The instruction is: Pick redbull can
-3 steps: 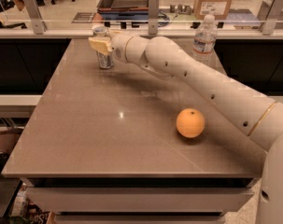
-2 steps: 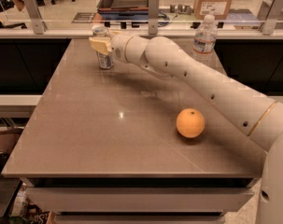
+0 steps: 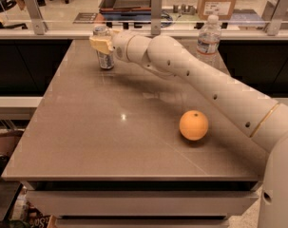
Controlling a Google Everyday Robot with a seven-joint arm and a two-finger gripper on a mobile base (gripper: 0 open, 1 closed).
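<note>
The redbull can (image 3: 104, 60) stands upright near the table's far left corner, slim and silver-grey with bluish markings. My gripper (image 3: 102, 44) is at the can's upper half, its tan end lying across the can's front, with the can's top rim showing just above it. The can's base rests on the table (image 3: 86, 141). The white arm reaches in from the lower right across the table to the can.
An orange (image 3: 193, 125) lies on the table's right side under the arm. A clear water bottle with a white cap (image 3: 208, 38) stands at the far right edge. A glass rail with metal posts (image 3: 156, 8) runs behind the table.
</note>
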